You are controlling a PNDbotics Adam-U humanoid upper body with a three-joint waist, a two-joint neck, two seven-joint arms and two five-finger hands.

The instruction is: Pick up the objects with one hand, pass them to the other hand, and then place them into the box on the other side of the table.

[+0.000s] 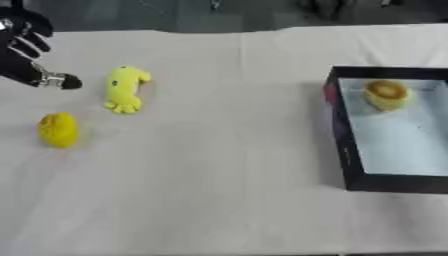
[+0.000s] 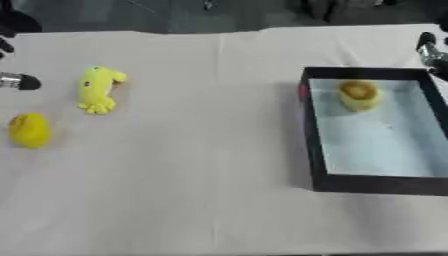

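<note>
Hovering my left hand [image 1: 26, 45] up in the far left corner of the table [image 1: 219, 190] in the left eye view, fingers relaxed and spread, holding nothing. One fingertip is poking out toward the yellow plush toy [image 1: 125, 88], which is lying on the white cloth just beside it, not touching. A bit nearer to me, there's a round yellow lemon-looking thing [image 1: 58, 129] sitting apart from the plush. Over on the right side, the black box [image 1: 346, 150] is already holding one pale yellow cup-shaped object [image 1: 386, 93] in its far corner.

Switching to the right eye view, I'm only seeing a fingertip or two of the left hand at the left edge. My right hand [image 2: 428, 50] is just peeking in at the upper right, beyond the box's far corner, and I honestly can't tell how its fingers are sitting from that sliver.

So I'm reading this as the reach-in step for the next pickup, probably the round yellow thing since it's closest. Next move is going to need me to come down over the round yellow thing, wrap around it, lift, then carry it toward the middle so the right hand can take it.
</note>
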